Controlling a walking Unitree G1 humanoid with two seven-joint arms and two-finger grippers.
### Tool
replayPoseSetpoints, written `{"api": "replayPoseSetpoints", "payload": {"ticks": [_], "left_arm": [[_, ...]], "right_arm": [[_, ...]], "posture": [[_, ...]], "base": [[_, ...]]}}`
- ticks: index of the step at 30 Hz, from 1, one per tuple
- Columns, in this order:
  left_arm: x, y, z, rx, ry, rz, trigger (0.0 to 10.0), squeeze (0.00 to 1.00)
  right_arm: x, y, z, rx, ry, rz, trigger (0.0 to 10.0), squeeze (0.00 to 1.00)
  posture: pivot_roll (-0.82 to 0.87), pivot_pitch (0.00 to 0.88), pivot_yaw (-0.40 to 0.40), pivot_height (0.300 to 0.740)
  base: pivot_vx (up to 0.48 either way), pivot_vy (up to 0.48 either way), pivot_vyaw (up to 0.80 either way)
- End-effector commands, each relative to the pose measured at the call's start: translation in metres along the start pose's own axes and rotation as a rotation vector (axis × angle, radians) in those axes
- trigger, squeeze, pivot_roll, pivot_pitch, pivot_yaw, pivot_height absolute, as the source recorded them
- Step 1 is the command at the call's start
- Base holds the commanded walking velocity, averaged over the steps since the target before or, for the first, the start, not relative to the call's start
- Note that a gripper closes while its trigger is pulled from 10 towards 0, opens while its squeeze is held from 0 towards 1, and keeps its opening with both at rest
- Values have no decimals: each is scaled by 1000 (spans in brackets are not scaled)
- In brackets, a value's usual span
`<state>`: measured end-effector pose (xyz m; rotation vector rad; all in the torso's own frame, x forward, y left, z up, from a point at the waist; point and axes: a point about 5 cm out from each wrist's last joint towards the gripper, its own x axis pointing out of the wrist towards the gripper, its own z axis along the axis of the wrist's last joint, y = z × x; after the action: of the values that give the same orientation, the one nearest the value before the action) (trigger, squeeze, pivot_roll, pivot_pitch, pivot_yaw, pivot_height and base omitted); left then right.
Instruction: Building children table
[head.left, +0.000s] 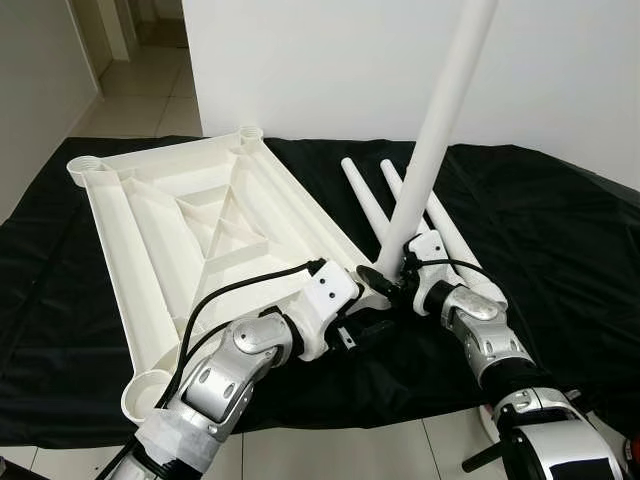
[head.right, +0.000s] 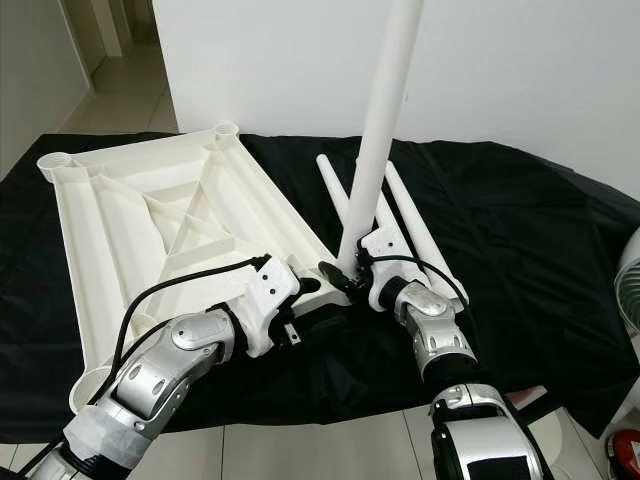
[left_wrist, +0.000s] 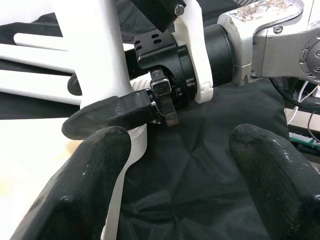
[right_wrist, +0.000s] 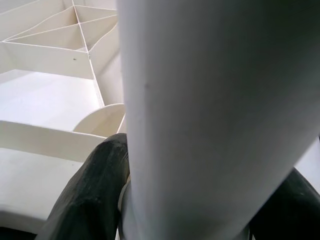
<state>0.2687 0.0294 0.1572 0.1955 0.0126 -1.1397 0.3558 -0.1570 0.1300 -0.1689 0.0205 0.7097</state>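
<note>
While the upturned white tabletop (head.left: 190, 225) lies on the black cloth (head.left: 540, 230), a table leg (head.left: 435, 135) is clamped upright by the right gripper (head.left: 385, 280) at its corner; the left gripper (left_wrist: 175, 175) is held open alongside.

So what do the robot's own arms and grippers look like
Both arms are silver metal with rounded joint housings. The left arm has a white wrist block, a black cable looping along it and pale tape near its base. The right arm carries a thin black cable too. Each gripper ends in black, rounded, matte fingers.
</note>
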Motion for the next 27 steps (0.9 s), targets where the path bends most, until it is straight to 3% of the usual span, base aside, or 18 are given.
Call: {"api": "replayPoseSetpoints", "payload": {"ticks": [1,6,7,12,15,18,19,22,26,27], "left_arm": [[1,-1,3,13,-3,-40,10000,0],[1,-1,4,14,-4,-35,10000,0],[1,-1,4,13,-4,-33,10000,0],[1,-1,5,12,-6,-30,10000,0],[2,0,6,7,-11,-25,10000,0],[3,0,6,5,-13,-25,10000,0],[3,-2,6,1,-16,-28,10000,0],[4,-4,5,-1,-17,-30,10000,0],[4,-4,5,-1,-17,-31,10000,0],[3,-4,5,-3,-16,-31,10000,0]], "right_arm": [[2,1,0,-15,13,28,0,0],[-1,1,-8,26,25,29,0,0],[-1,1,-10,50,22,14,10000,0],[0,4,-13,94,12,-26,10000,0],[6,15,-17,130,5,-132,10000,0],[7,17,-18,130,4,-161,10000,0],[10,28,-19,159,-5,-215,10000,0],[13,36,-19,200,-14,-273,10000,0],[13,38,-18,220,-16,-302,10000,0],[14,42,-17,237,-19,-359,10000,0]], "posture": [[58,0,-34,740],[61,0,-35,740],[61,3,-37,740],[59,12,-39,740],[47,29,-41,740],[47,29,-41,740],[37,41,-39,740],[36,41,-37,740],[36,45,-40,740],[33,48,-37,740]], "base": [[0,0,0],[0,0,0],[0,0,0],[0,0,0],[0,0,0],[0,0,0],[0,0,0],[0,0,0],[0,0,0],[0,0,0]]}}
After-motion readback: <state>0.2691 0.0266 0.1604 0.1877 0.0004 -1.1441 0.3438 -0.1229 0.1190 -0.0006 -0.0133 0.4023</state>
